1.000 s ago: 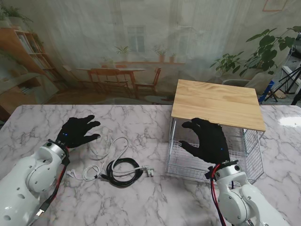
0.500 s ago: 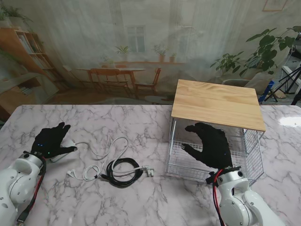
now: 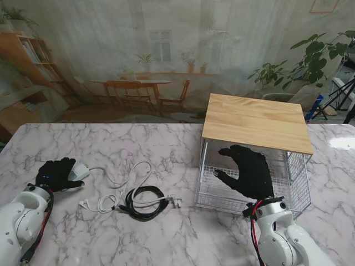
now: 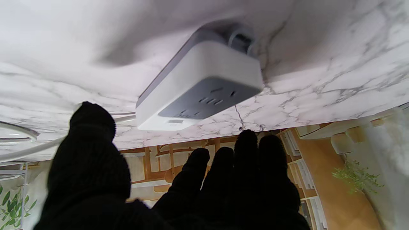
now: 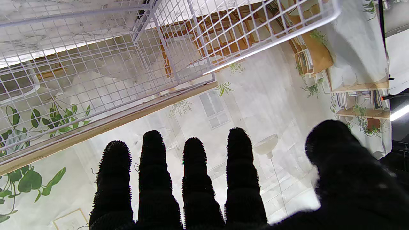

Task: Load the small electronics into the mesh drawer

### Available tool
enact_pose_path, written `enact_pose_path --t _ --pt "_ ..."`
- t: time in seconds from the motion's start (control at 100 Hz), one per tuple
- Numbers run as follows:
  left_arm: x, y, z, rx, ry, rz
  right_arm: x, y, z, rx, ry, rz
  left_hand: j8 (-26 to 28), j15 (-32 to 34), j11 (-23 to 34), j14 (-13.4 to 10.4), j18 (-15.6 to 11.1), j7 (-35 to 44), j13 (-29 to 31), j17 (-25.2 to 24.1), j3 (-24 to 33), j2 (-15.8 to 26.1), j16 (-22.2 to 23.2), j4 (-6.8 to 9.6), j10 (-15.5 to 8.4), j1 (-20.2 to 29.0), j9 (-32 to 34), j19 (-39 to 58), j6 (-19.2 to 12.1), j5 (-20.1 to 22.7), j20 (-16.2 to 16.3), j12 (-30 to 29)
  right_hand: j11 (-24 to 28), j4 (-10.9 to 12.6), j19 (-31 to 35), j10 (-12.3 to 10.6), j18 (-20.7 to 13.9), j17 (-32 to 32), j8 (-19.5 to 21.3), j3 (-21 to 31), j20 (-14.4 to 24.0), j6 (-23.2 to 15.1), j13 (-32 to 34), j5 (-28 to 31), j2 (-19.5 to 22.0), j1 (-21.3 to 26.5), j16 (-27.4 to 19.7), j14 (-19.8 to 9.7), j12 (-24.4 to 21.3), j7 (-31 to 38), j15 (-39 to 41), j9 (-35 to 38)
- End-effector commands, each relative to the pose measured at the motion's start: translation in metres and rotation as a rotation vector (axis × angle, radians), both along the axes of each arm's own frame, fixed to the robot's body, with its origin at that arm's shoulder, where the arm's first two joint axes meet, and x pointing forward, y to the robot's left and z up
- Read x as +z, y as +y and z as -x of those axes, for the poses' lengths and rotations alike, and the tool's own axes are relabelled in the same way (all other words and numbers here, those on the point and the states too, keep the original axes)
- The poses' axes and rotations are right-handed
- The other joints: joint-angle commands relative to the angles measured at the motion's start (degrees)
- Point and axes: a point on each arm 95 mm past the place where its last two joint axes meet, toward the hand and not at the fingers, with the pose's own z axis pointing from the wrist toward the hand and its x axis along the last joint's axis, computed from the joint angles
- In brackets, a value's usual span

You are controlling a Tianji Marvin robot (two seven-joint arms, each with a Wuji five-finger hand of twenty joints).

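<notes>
The left hand (image 3: 55, 174) hovers empty, fingers spread, just beside the power strip (image 3: 78, 171) at the table's left — wrap thumb and fingers across its short sides before lifting. The right hand (image 3: 248, 172), open, waits at the mesh drawer (image 3: 213, 191).

Both of my hands wear black knit gloves: the left hand (image 3: 55, 174) and the right hand (image 3: 248, 169). Just past my left fingertips (image 4: 246, 143) lies a white power strip (image 4: 199, 86) with a grey socket face. The table (image 3: 166, 233) is white marble with grey veins. Beyond my right fingers (image 5: 153, 153) I see the white wire grid of the mesh drawer (image 5: 96, 57), under a pale wood top (image 3: 258, 119). A white cable (image 3: 130, 177) and a black cable (image 3: 145, 202) lie between.
</notes>
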Motion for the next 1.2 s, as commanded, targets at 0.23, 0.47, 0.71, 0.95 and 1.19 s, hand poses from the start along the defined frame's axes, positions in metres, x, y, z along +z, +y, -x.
enact_pose_path --t 0.23,0.47,0.71,0.95,1.19 --pt "-0.014 0.014 0.011 0.056 0.039 -0.006 -0.003 0.0 0.0 -0.006 0.002 0.0 3.54 2.41 3.28 1.77 -0.42 2.74 3.69 3.11 0.64 -1.9 2.45 1.21 1.32 1.99 3.07 4.88 0.21 3.08 1.61 1.61 0.14 1.07 -1.16 -0.29 0.71 -0.98 0.1 -1.17 -0.08 0.98 -1.4 0.08 1.37 0.02 -0.5 0.59 0.47 -1.21 -4.07 0.34" --pt "-0.023 0.017 0.012 0.077 0.057 -0.026 -0.004 0.0 0.0 -0.002 0.0 -0.003 3.91 2.65 4.28 1.9 0.0 2.56 4.32 3.56 0.52 -1.9 3.03 1.09 1.58 1.93 3.35 5.57 0.43 3.32 1.84 1.75 0.4 1.12 -1.26 -0.34 0.74 -0.97 0.28 -1.22 0.17 0.99 -1.35 0.07 1.57 0.1 -0.49 0.44 0.57 -1.07 -4.07 0.31" --pt "-0.024 0.016 0.01 0.077 0.072 -0.019 -0.005 0.001 -0.001 -0.002 -0.001 -0.006 2.37 3.7 6.15 0.8 -0.7 1.08 5.97 5.14 2.74 -1.48 3.83 1.58 0.25 6.72 4.23 6.44 -0.32 4.07 1.93 2.45 0.61 1.18 -1.37 -0.29 0.82 -1.03 0.43 -1.32 0.41 1.04 -1.22 0.05 1.94 0.32 -0.49 0.5 0.65 -0.98 -4.04 0.15" --pt "-0.029 0.019 0.013 0.099 0.091 -0.001 -0.005 0.001 -0.002 -0.007 -0.002 -0.01 1.95 4.96 7.98 1.03 -0.65 1.88 7.67 7.14 1.16 -1.78 4.56 0.41 0.18 4.49 5.22 7.74 -0.41 4.53 1.96 3.1 0.86 1.25 -1.56 -0.19 0.84 -1.28 0.54 -1.49 0.61 1.03 -1.19 -0.05 2.33 0.63 -0.48 0.43 0.74 -0.94 -4.03 0.09" --pt "-0.032 0.024 0.016 0.118 0.109 0.012 -0.005 0.001 -0.002 -0.011 -0.002 -0.01 2.07 6.71 9.09 1.2 0.11 3.97 12.08 10.83 2.29 -1.49 4.97 -0.11 0.19 6.93 9.91 10.64 -0.78 7.56 2.56 3.06 1.14 1.28 -1.7 -0.29 0.92 -1.39 0.66 -1.63 0.78 1.1 -1.09 0.0 2.54 0.84 -0.47 0.41 0.84 -0.83 -4.0 0.07"
